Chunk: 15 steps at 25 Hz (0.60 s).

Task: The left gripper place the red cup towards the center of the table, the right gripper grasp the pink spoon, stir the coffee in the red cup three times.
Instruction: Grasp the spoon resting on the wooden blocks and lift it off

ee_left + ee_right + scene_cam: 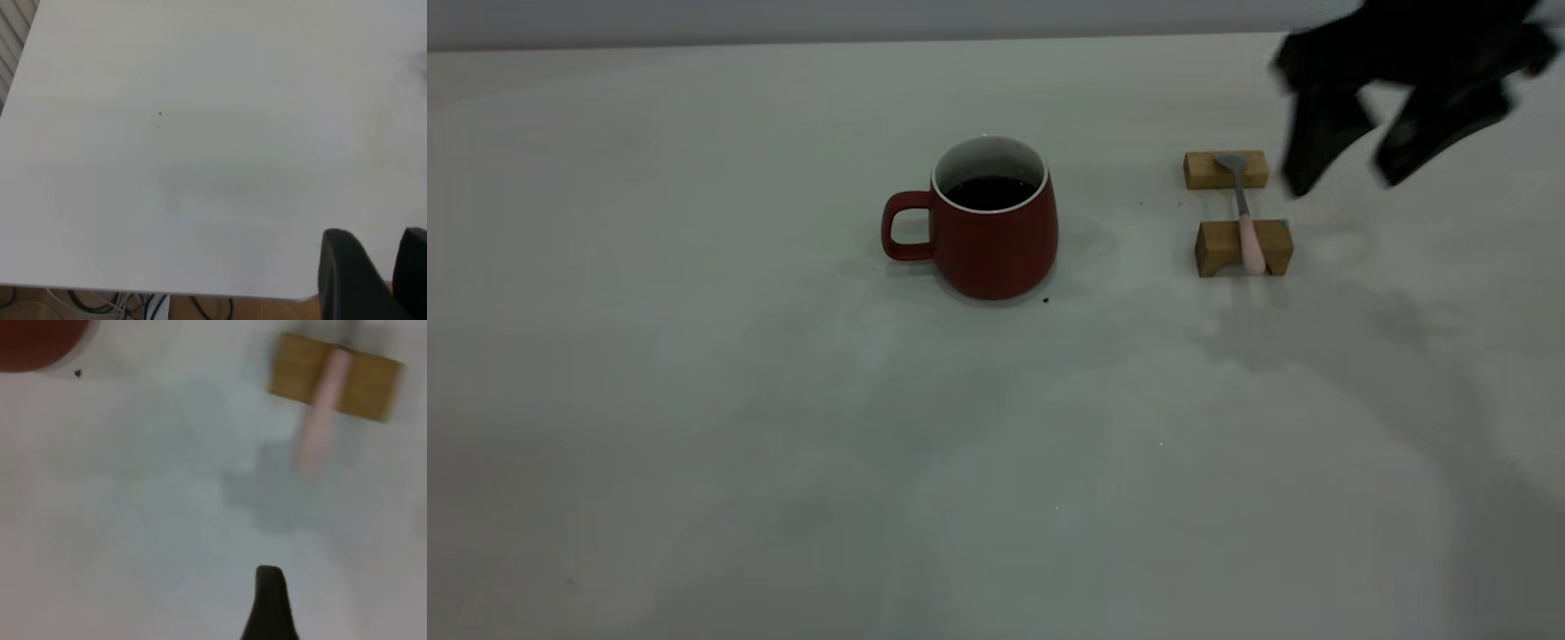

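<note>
Beside the pink spoon point(1246, 218), right gripper point(1343, 178), blurred, half cropped.

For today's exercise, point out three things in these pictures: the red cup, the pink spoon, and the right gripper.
red cup point(996, 249): exterior view, on its dark red front wall.
pink spoon point(1251, 243): exterior view, on its pale pink handle.
right gripper point(1352, 169): exterior view, midway between its two black fingertips, above the table.
</note>
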Each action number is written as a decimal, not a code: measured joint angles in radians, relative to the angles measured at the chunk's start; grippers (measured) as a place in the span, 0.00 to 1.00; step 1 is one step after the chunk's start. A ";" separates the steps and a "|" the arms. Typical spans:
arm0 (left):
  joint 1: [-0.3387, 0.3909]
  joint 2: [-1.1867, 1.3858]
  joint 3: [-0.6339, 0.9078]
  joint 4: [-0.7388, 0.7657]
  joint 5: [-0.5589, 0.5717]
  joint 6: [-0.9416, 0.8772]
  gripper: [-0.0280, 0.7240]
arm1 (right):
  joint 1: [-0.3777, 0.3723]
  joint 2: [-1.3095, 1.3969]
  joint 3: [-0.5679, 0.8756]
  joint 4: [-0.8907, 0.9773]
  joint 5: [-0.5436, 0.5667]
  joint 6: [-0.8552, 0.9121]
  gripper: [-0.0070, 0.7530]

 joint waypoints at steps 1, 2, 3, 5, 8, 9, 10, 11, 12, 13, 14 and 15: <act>0.000 0.000 0.000 0.000 0.000 0.000 0.36 | 0.008 0.028 -0.024 0.000 -0.001 0.007 0.86; 0.000 0.000 0.000 0.000 0.000 0.000 0.36 | 0.016 0.056 -0.045 0.000 -0.002 0.010 0.86; 0.000 0.000 0.000 0.000 0.000 0.000 0.36 | 0.021 0.079 -0.061 0.002 -0.002 0.011 0.86; 0.000 0.000 0.000 0.000 0.000 0.000 0.36 | 0.030 0.112 -0.096 0.007 -0.003 0.012 0.86; 0.000 0.000 0.000 0.000 0.000 0.000 0.36 | 0.050 0.160 -0.144 0.015 -0.003 0.016 0.86; 0.000 0.000 0.000 0.000 0.000 0.000 0.36 | 0.056 0.179 -0.162 0.019 -0.003 0.016 0.86; 0.000 0.000 0.000 0.000 0.000 0.000 0.36 | 0.060 0.200 -0.176 0.021 -0.002 0.019 0.86; 0.000 0.000 0.000 0.000 0.000 0.000 0.36 | 0.060 0.216 -0.193 0.022 0.002 0.022 0.86; 0.000 0.000 0.000 0.000 0.000 0.000 0.36 | 0.060 0.234 -0.208 0.022 0.007 0.023 0.86; 0.000 0.000 0.000 0.000 0.000 0.000 0.36 | 0.060 0.249 -0.218 0.021 0.012 0.024 0.86; 0.000 0.000 0.000 0.000 0.000 0.001 0.36 | 0.060 0.261 -0.228 0.018 0.013 0.026 0.86; 0.000 0.000 0.000 0.000 0.000 0.001 0.36 | 0.059 0.268 -0.235 0.015 0.016 0.030 0.86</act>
